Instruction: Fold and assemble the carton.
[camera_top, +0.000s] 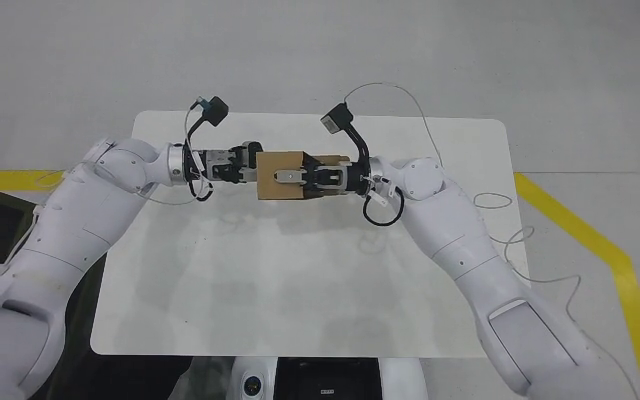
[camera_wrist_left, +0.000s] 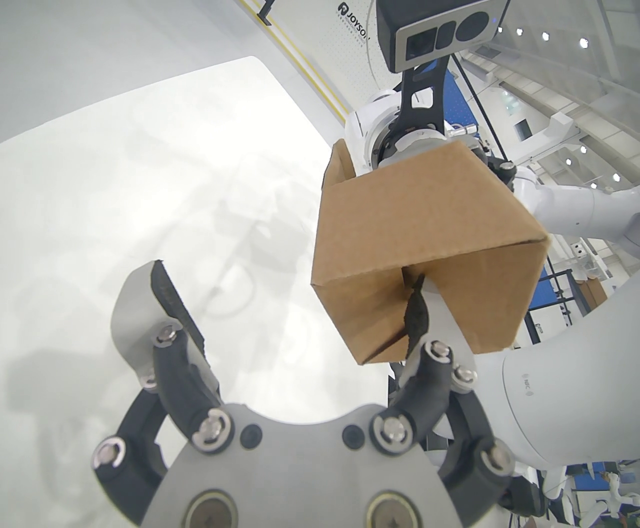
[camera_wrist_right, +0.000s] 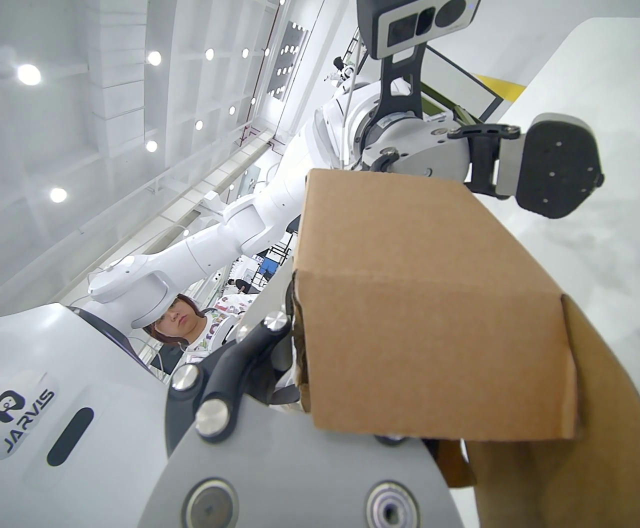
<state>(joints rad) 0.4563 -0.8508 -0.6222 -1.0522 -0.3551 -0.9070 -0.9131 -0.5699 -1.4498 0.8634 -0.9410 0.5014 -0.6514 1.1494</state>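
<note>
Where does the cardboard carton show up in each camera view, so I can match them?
Top view: carton, picture centre, above the white table's far half, in the right gripper.
Left wrist view: just ahead of the open left gripper, one finger touching its end.
Right wrist view: close up, the left gripper's pad beyond it.
Shared landmark: the white table.

A white desk (camera_top: 300, 290) with rounded corners stands on a pale grey floor (camera_top: 320, 50). Yellow tape (camera_top: 575, 228) (one stripe at each side) crosses that floor. Round ceiling lights (camera_wrist_right: 154, 58) shine overhead.
</note>
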